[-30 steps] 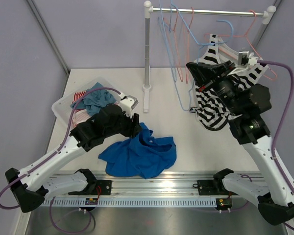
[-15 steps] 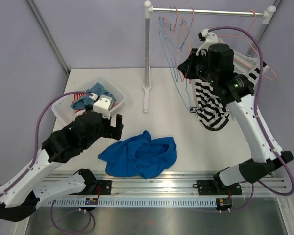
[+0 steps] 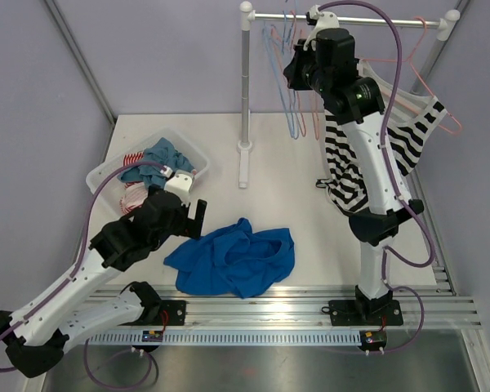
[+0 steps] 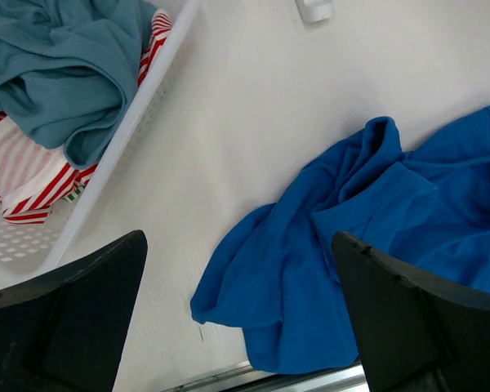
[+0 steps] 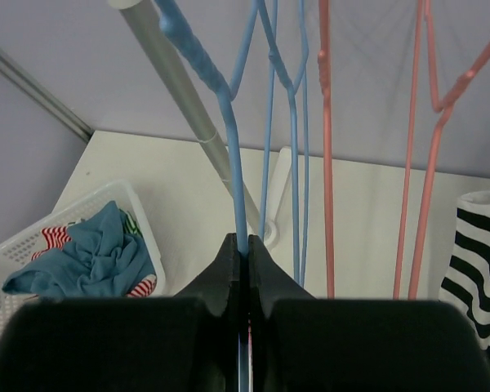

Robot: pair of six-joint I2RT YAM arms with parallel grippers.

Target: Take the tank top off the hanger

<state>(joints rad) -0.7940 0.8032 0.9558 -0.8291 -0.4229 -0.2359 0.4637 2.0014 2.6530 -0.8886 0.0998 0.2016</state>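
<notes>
1. Pinching hard, the right gripper (image 5: pixel 246 249) is clamping its jaws fully together on the wire of a blue hanger (image 5: pixel 231 155), high up beside the rail (image 3: pixel 392 21) of the clothes rack.
2. The black-and-white striped tank top (image 3: pixel 343 180) is hanging on a pink hanger (image 3: pixel 451 121) towards the rail's right end, just beside the right arm and partly hidden behind it.
3. The left gripper (image 4: pixel 241 278) is hovering with its jaws spread wide and holding nothing, above the table (image 4: pixel 253 122), between a crumpled blue shirt (image 4: pixel 359 220) and a white basket (image 4: pixel 139 114).
4. A teal garment (image 4: pixel 57 65) and a red-striped one (image 4: pixel 33 180) are lying in the basket.
</notes>
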